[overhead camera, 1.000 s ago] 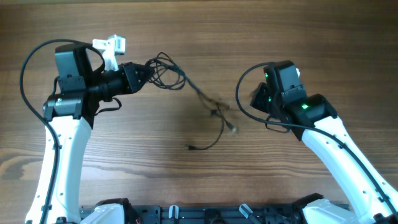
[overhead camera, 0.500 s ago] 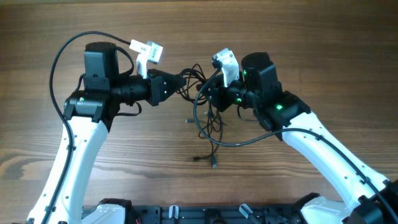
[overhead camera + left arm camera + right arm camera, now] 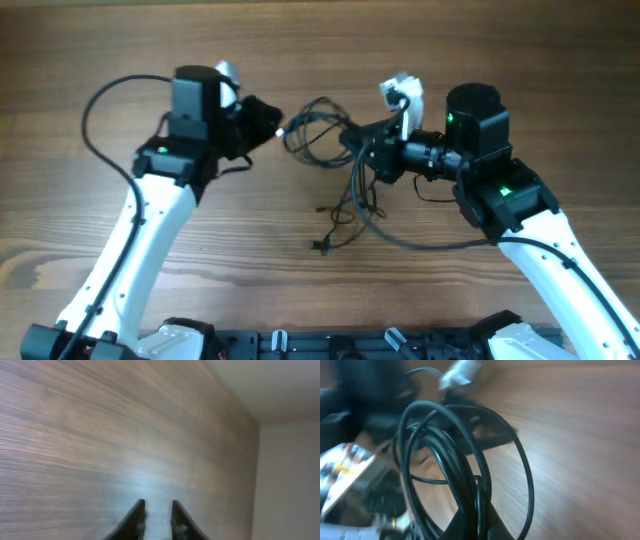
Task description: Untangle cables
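Overhead, your right claw pinches the cables, which loop between both claws, loose ends trailing on the worktop. Your left claw sits just beside the loop, fingers close together; I cannot tell its grip. The printed tag is blurred and unreadable.

Do not route through the gap between the left gripper and the right gripper: loops of the cables span it. Strands trail from there toward the robot base and end at the plug ends on the table. The right arm's thick cable arcs low beside those strands, so keep off that curve. Bare wood lies along the far edge, at far left, and ahead of the left gripper's fingertips. Coils fill the right wrist view.
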Controlling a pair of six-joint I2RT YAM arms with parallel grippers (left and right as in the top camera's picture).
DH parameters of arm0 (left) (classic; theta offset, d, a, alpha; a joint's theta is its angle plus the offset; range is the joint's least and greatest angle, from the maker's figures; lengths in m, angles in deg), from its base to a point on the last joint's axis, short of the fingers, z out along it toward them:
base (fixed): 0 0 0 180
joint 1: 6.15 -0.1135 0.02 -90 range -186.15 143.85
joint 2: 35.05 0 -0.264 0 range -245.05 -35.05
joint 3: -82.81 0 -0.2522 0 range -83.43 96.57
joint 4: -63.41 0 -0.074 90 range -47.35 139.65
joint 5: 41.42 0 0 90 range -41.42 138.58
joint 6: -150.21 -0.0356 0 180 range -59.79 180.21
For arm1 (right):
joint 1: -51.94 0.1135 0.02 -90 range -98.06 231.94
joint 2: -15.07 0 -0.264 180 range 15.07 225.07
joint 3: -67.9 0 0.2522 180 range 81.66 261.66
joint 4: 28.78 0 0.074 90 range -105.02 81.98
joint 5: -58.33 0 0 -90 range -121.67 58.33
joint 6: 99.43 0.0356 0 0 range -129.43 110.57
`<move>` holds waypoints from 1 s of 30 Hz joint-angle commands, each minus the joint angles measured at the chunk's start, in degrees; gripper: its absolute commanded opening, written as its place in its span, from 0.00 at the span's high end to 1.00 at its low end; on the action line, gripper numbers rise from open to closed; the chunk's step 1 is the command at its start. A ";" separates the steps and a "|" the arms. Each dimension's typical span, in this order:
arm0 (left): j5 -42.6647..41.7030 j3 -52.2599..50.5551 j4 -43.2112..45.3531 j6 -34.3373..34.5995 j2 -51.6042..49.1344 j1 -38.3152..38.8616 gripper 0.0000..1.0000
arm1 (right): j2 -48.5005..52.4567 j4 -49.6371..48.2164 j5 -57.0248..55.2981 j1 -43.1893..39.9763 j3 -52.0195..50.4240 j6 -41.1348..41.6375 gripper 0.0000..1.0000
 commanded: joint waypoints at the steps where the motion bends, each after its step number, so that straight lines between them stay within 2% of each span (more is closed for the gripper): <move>1: 0.83 0.44 0.24 -2.64 0.20 2.47 0.07 | -0.04 4.35 -28.06 -0.07 0.04 25.35 0.96; 2: 0.83 0.44 0.26 -0.20 0.20 1.99 0.00 | 0.11 4.42 -30.12 -0.02 0.04 30.10 0.96; 3: 0.83 0.44 0.22 4.09 0.17 1.77 0.00 | 0.46 3.80 -30.03 0.17 0.04 32.09 0.96; 4: 0.28 0.44 -0.17 11.37 0.15 1.99 0.00 | 1.22 3.50 -30.08 0.79 0.04 33.73 0.96; 6: -3.98 0.44 1.20 12.48 0.15 3.98 0.00 | 2.91 2.84 -29.70 2.29 0.04 34.27 0.96; 9: -2.99 0.44 5.66 12.55 -0.13 8.70 0.00 | 4.74 2.84 -29.64 5.09 0.04 33.73 0.96; 10: 0.57 0.44 7.58 13.44 -0.44 10.62 0.00 | 5.29 2.62 -29.66 6.16 0.04 32.44 0.96; 12: 6.47 0.44 7.58 17.29 -1.16 12.52 0.06 | 5.49 2.62 -29.62 7.04 0.04 32.22 0.96; 15: 7.10 0.44 7.30 17.31 -4.11 13.53 0.27 | 5.49 1.95 -29.31 7.67 0.04 31.17 0.96; 16: 8.07 0.44 7.28 17.57 -5.40 13.53 0.29 | 5.49 1.33 -27.74 7.67 0.04 30.84 0.96; 19: 14.45 0.44 6.78 22.86 -7.65 13.27 0.25 | 5.49 0.96 -25.00 7.72 0.04 28.28 0.96; 20: 14.56 0.44 7.28 22.80 -8.02 13.27 0.38 | 5.49 0.94 -24.57 7.72 0.04 27.93 0.96; 22: 14.64 0.44 7.32 21.00 -8.13 13.25 0.96 | 5.49 1.09 -24.63 7.72 0.04 26.03 0.96; 23: 15.28 0.44 7.32 19.04 -7.91 12.96 0.96 | 5.49 1.51 -25.79 7.61 0.04 22.93 0.95; 24: 15.67 0.44 7.30 14.73 -7.41 11.93 0.96 | 5.46 2.58 -27.30 7.52 0.04 20.22 0.92; 27: 15.50 0.44 7.06 5.57 -4.28 8.37 0.96 | 5.46 9.42 -37.42 7.43 0.04 15.78 0.61; 28: 15.39 0.44 7.10 0.74 -2.34 7.32 0.96 | 5.49 12.68 -42.47 7.43 0.04 15.72 0.14; 29: 15.37 0.44 7.06 -5.81 -0.42 6.99 0.96 | 5.46 12.92 -43.08 7.43 0.04 15.26 0.00; 30: 15.28 0.44 6.84 -8.92 0.31 7.02 0.96 | 5.46 12.24 -42.77 7.45 0.04 13.68 0.00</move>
